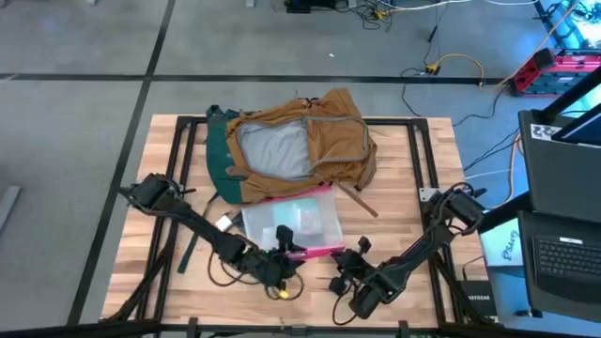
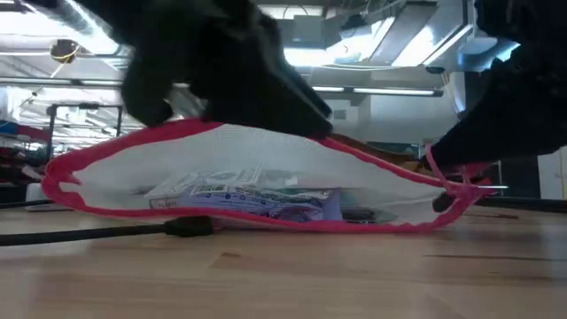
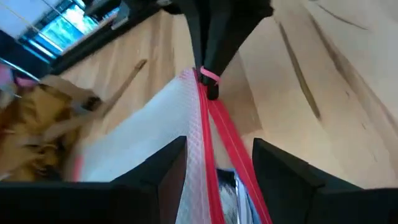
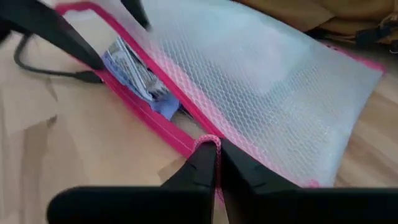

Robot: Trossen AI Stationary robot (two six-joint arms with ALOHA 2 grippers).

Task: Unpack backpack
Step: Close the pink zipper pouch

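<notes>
That floppy tan-brown fabric backpack [image 1: 300, 145] will sag anywhere, so grab its rim; right tool [image 4: 214, 163] pinches the clear pink-edged pouch's [image 4: 261, 87] pull, left tool [image 3: 214, 162] straddles its edge, wide.

No text, label, brand or number except "NETGEAR" on the black box at the worktop's lower right is showing clearly enough to be read in any view. Printed packets [image 2: 244, 197] are lying inside the clear pink-edged pouch [image 2: 266, 168], and their markings are appearing only as blurred blue and grey shapes. A white sheet [image 1: 508, 246] beside the laptop [image 1: 563, 258] at the worktop's right is carrying some blue handwriting, too small to make out.
</notes>
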